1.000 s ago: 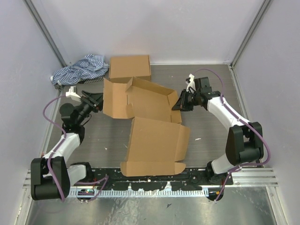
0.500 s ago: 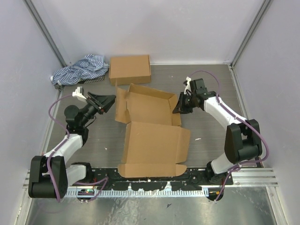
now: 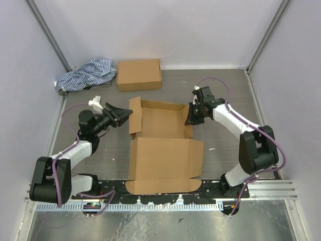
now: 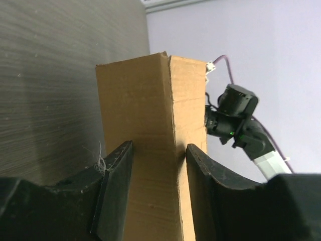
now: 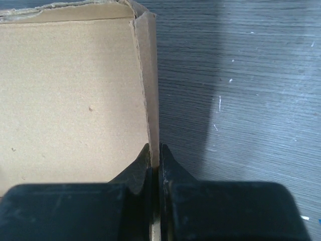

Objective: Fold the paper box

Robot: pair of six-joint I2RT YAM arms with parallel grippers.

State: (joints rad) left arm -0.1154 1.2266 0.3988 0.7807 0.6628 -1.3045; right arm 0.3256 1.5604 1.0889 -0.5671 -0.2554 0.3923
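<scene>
With my right gripper [image 3: 188,115] I am pinching the right wall of the paper box [image 3: 163,145] mid-table, while my left gripper [image 3: 125,114] is straddling its left flap, jaws apart.

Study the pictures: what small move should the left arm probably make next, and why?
Probably close the left hand on the box's raised left wall. Its fingers straddle that upright flap without pinching it, while the right hand already pinches the right wall, so both sides could then be folded.
</scene>
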